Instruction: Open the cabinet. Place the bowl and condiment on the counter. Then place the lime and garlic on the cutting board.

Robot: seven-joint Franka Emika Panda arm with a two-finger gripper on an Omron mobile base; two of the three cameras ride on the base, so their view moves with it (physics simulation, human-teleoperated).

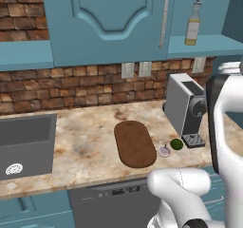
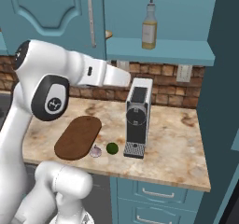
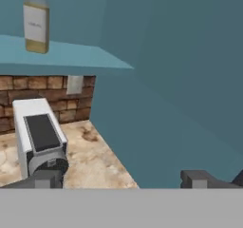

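The cabinet's (image 1: 109,18) left door is closed, with its silver handle (image 1: 163,18) upright. The right door (image 2: 224,78) is swung open. On the bared shelf (image 2: 158,50) stands the condiment (image 2: 149,24) (image 1: 193,23) (image 3: 36,25). A tan sliver of the bowl (image 2: 108,33) peeks past the closed door's edge. On the counter (image 1: 90,146) lies the cutting board (image 1: 134,143) (image 2: 78,136), with the garlic (image 1: 164,151) (image 2: 95,151) and the lime (image 1: 176,144) (image 2: 112,148) just off its right end. My gripper (image 3: 126,179) is open and empty, above shelf height and facing the open door.
A grey coffee machine (image 1: 187,108) (image 2: 137,118) (image 3: 40,137) stands on the counter right of the lime, under the shelf. A grey sink (image 1: 26,144) sits at the left. Brick wall with outlets (image 1: 128,70) runs behind. My white forearm (image 2: 107,76) is off to the right of the board.
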